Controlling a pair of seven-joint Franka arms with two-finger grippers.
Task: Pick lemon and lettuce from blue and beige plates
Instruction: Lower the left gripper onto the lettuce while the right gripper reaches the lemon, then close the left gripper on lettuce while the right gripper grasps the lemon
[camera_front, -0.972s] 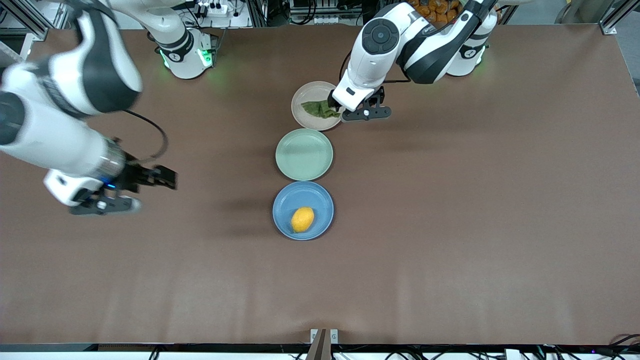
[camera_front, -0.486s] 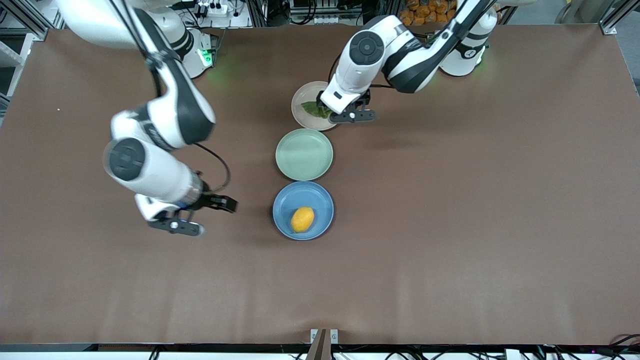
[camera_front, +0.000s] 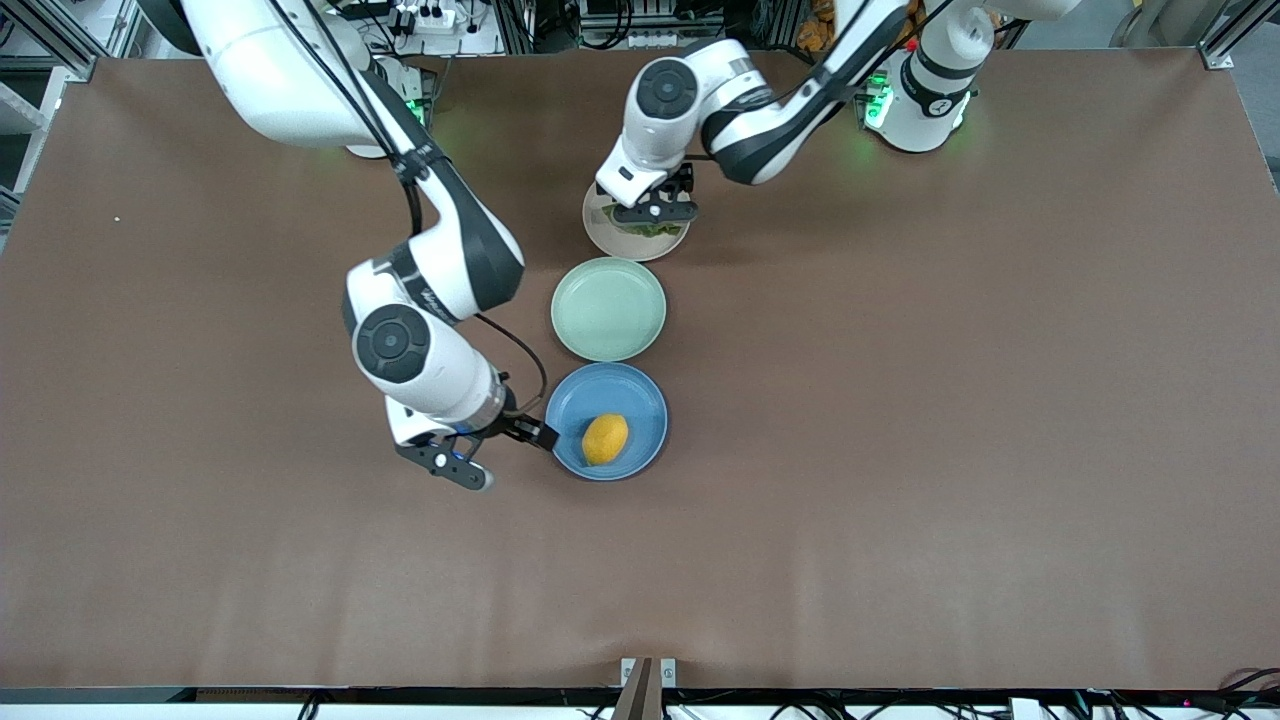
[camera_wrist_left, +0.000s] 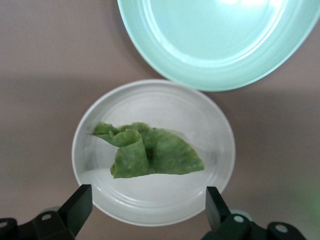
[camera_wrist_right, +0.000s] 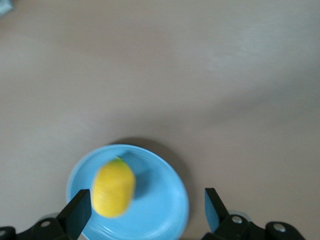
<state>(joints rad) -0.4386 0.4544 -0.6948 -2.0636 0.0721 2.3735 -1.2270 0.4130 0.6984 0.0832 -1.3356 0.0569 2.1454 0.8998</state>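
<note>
Three round, shallow plates of equal size stand in a short row down the middle of a brown table (camera_front: 900, 400), running from the robots' edge toward the front camera's edge. The beige plate (camera_front: 597, 222) lies closest to the robots' edge and holds the one piece of lettuce (camera_wrist_left: 150, 156), a wrinkled green leaf, folded over itself, flat and irregular, about two thirds of the plate's width. The pale green plate (camera_front: 608, 308) sits in the middle, bare, its rim just beside the beige plate's rim. The blue plate (camera_front: 640, 395) lies nearest the front camera and carries the single lemon (camera_front: 605, 439), a small oval yellow-orange fruit, far smaller than the plate and resting a little off the plate's centre, toward the camera's edge.

The left gripper (camera_front: 655, 212) hangs over the beige plate, directly above the lettuce, its two dark fingers (camera_wrist_left: 76, 208) spread wide and touching nothing; in the left wrist view the leaf lies between and just ahead of them. The right gripper (camera_front: 497, 452) hangs still high by the blue plate's rim on the right arm's side, its fingers (camera_wrist_right: 75, 216) likewise spread apart and empty; one fingertip shows at the plate's edge in the front view. In the right wrist view the lemon appears blurred.

Count: two arms, three plates, one lemon, one lettuce piece.
</note>
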